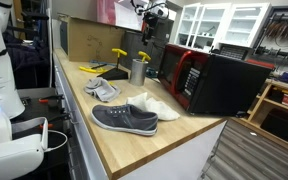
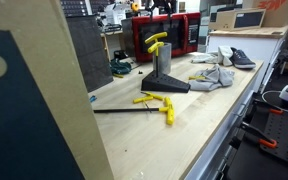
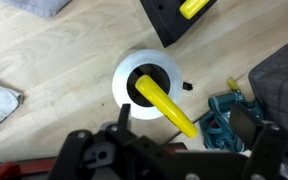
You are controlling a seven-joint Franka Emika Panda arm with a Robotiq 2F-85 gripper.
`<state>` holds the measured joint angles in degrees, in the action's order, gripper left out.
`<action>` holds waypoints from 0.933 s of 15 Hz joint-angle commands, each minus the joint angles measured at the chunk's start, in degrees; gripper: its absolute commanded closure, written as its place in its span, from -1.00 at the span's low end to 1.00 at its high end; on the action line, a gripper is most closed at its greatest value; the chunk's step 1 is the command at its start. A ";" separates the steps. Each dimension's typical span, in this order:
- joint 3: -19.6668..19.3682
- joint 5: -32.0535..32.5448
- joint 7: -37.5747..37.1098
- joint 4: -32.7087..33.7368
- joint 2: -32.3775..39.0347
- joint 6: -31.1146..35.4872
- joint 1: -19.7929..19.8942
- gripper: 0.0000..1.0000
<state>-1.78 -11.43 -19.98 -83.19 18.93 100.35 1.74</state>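
The gripper (image 3: 174, 148), jaws spread and empty, is shown above the metal cup (image 3: 122, 85); the leaning yellow handle (image 3: 170, 108) could be clipped on descent and the cup toppled.

Light wooden bench top (image 1: 134, 145) runs from lower centre to upper left. On it: grey sneaker (image 1: 124, 119) at centre, white cloth (image 1: 159, 105) just beside it, crumpled grey cloth (image 1: 104, 90) behind. Metal cup (image 1: 138, 71) mid-frame, red-fronted microwave (image 1: 219, 82) right, cardboard box (image 1: 89, 38) upper left. Yellow T-handle (image 2: 156, 102) lies flat in an exterior view.
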 commanded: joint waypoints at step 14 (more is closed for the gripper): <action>0.43 2.62 8.49 11.85 11.75 -7.25 -0.28 -1.00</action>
<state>-1.70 -9.36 -12.57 -74.09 29.28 95.28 1.62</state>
